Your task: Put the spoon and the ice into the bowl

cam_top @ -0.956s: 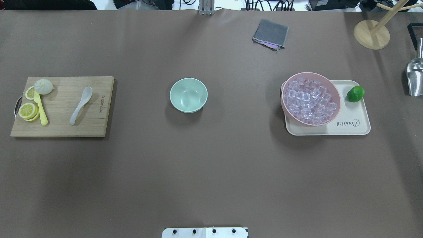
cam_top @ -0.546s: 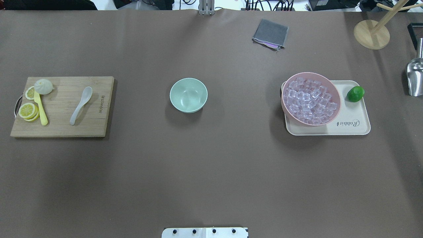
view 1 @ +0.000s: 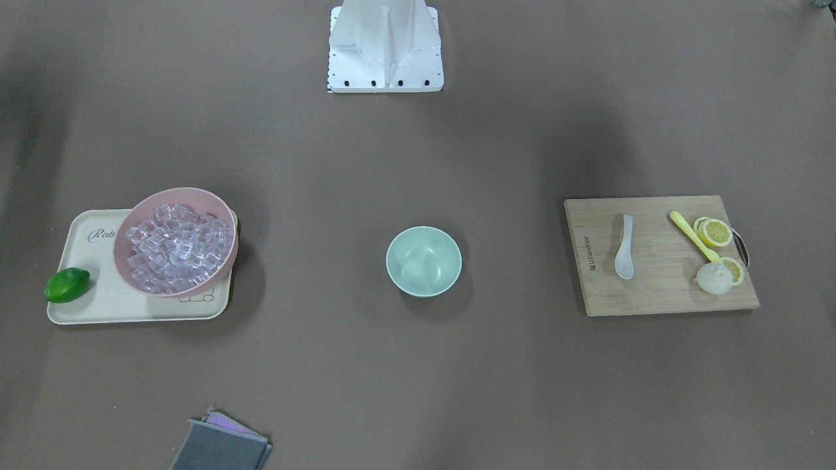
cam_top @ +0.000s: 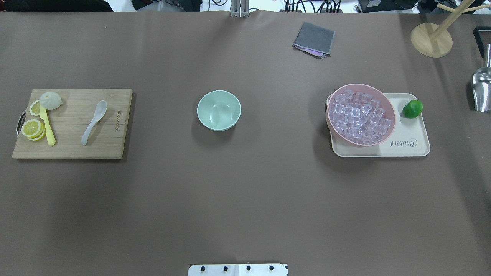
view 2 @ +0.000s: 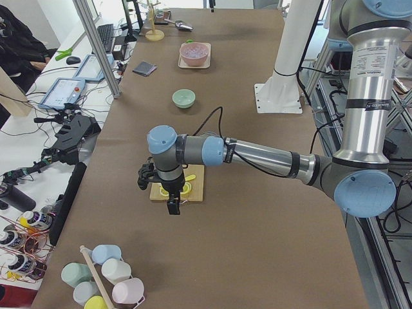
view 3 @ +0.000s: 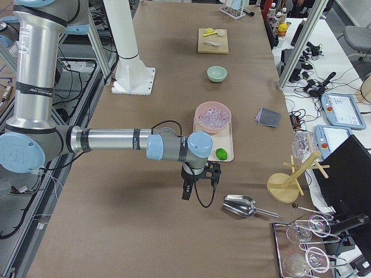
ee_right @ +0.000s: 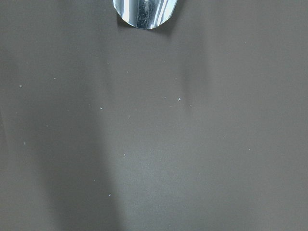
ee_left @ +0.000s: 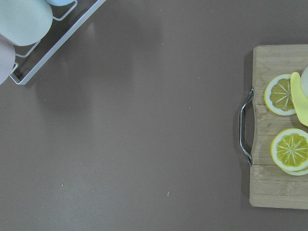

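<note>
The white spoon lies on the wooden cutting board at the table's left. The mint-green bowl stands empty at mid-table. Clear ice cubes fill a pink bowl on a beige tray at the right. Neither gripper shows in the overhead or front views. My left gripper hangs over the board's outer end in the exterior left view; my right gripper hangs beyond the tray in the exterior right view. I cannot tell whether either is open or shut.
Lemon slices, a yellow utensil and a pale bun share the board. A lime sits on the tray. A metal scoop, a wooden stand and a grey cloth lie toward the far right.
</note>
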### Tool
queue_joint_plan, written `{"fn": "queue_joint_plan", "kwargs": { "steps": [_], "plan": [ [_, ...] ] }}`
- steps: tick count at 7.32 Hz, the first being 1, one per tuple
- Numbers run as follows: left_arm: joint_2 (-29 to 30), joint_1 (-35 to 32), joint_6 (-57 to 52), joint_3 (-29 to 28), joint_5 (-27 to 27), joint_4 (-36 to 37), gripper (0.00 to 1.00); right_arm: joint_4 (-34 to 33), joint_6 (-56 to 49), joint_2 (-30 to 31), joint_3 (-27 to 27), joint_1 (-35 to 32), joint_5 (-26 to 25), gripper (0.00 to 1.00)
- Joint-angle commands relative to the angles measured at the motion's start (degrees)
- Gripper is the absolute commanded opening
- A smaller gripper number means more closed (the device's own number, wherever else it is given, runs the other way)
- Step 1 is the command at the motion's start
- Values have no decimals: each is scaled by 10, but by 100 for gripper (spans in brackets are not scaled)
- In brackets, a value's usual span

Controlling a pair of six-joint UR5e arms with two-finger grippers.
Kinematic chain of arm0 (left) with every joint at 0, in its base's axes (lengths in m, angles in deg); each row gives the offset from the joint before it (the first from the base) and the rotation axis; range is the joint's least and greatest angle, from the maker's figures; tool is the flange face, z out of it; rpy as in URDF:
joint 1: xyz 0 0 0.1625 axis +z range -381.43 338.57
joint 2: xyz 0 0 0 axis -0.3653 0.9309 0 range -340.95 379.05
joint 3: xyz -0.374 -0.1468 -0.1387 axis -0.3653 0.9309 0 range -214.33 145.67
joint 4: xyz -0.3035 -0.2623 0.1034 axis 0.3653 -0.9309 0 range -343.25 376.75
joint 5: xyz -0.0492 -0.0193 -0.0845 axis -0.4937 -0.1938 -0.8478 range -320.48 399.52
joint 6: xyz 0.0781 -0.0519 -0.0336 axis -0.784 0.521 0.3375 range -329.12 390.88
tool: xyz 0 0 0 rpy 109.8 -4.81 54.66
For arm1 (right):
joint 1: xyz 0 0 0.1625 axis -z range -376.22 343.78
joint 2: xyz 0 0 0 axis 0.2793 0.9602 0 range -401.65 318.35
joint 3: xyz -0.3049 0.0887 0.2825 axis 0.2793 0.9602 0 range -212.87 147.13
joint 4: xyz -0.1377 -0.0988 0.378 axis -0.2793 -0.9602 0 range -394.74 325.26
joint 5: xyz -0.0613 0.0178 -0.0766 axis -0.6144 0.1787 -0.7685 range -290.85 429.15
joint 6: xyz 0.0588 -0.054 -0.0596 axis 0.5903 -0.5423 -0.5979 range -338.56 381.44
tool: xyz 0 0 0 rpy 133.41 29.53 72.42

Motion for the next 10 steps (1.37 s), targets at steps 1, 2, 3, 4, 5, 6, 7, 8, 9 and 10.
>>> {"fn": "queue_joint_plan", "kwargs": {
  "steps": [1, 2, 3, 4, 5, 6, 7, 8, 9, 10],
  "plan": [
    [4, 0, -3, 1, 0, -2, 98, 0, 1, -9, 1, 0, 1, 100],
    [14, 0, -6, 7, -3, -33, 98, -4, 3, -19, 1, 0, 3, 100],
    [15, 0, 0, 8, -30, -93, 98, -2, 3, -26, 1, 0, 4, 100],
    [29, 1, 1, 0, -52, -128, 98, 0, 3, -34, -2, 0, 6, 100],
    [45, 12, 0, 7, -54, -131, 98, -1, 2, -50, -2, 3, 18, 100],
    [67, 14, 0, 19, -79, -137, 98, -1, 1, -74, -5, 6, 35, 100],
    [87, 20, 0, 19, -103, -140, 98, 0, 1, -100, -6, 4, 50, 100],
    [114, 56, 24, 24, -97, -144, 98, 0, 3, -115, -2, 5, 35, 100],
    [143, 113, 61, 17, -97, -138, 98, -5, 3, -130, -26, 4, 21, 100],
    [152, 153, 63, 24, -97, -137, 98, 0, 5, -130, -28, 9, 26, 100]
  ]
}}
